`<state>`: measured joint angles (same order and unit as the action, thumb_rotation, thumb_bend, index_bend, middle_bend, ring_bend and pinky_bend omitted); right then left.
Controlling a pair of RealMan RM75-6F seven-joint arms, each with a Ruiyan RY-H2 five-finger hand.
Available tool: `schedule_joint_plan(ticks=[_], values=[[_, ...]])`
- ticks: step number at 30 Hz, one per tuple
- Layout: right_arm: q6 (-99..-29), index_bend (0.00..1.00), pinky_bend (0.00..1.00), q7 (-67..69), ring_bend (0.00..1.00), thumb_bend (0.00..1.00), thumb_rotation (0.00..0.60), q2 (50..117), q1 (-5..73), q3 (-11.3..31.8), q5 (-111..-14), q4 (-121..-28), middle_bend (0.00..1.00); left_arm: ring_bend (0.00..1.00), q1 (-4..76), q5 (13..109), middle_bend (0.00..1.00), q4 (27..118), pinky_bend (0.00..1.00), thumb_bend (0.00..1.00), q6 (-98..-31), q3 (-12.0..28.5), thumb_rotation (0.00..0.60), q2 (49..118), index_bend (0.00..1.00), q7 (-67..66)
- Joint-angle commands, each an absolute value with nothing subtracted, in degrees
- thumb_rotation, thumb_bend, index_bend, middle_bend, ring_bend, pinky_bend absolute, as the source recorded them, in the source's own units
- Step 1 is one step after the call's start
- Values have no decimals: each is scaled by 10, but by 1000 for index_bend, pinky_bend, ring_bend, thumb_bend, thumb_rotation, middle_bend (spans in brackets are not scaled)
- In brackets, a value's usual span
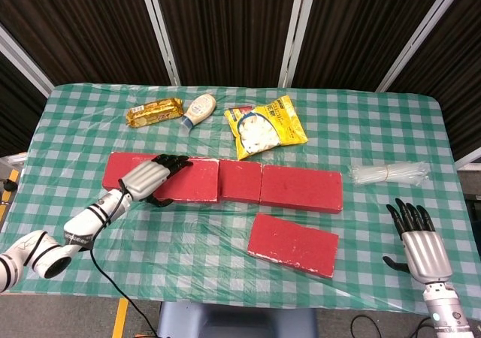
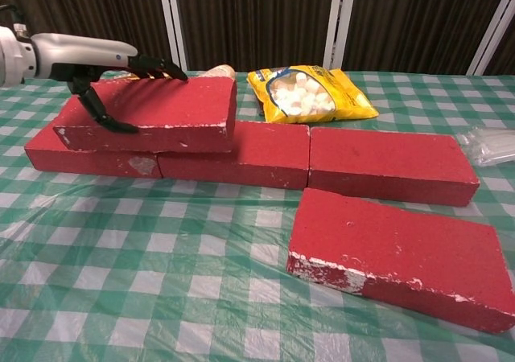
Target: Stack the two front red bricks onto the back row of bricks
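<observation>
Head view shows us the left hand gripping a red brick at its left end, fingers over the top face and thumb under the near edge. In the chest view we see that held brick raised above the back row of three red bricks, lying over the left brick and the left part of the middle one; whether it touches them we cannot tell. We note its near edge is chipped white in places.

The second front brick lies flat on the counter, near and slightly right of the row's middle, turned a little askew, with chipped white paint along its near edge. It sits just in front of the row's right brick, apart from it.

Our right hand hovers at the near right corner of the counter, fingers spread and pointing away, holding nothing, well apart from every brick.

On the far side we see a gold-wrapped biscuit packet, a small pale bottle lying on its side beside it, and a yellow snack bag. A bundle of clear plastic lies to the right of the row.
</observation>
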<state>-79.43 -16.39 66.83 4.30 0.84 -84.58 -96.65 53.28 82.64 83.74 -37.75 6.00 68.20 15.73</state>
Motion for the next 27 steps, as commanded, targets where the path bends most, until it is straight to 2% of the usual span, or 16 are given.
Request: schedule_joint_plan(ticks=[1,5,14,27], values=[[-796,0,0,-164,0,93,600,669,44,11,-842,-966,0,726,553,819,780,805,678,390,-354,68,600,706,0,160],[-803,0,0,-184,0,93,600,679,42,14,-838,-962,0,730,591,821,785,720,681,392,-314,71,600,764,0,159],[-794,0,0,-207,0,93,600,688,45,18,-814,-958,0,730,620,848,786,654,677,392,-289,58,600,799,0,214],[-789,0,0,-219,0,93,600,692,49,16,-806,-959,0,730,628,881,785,652,673,391,-307,32,600,786,0,283]])
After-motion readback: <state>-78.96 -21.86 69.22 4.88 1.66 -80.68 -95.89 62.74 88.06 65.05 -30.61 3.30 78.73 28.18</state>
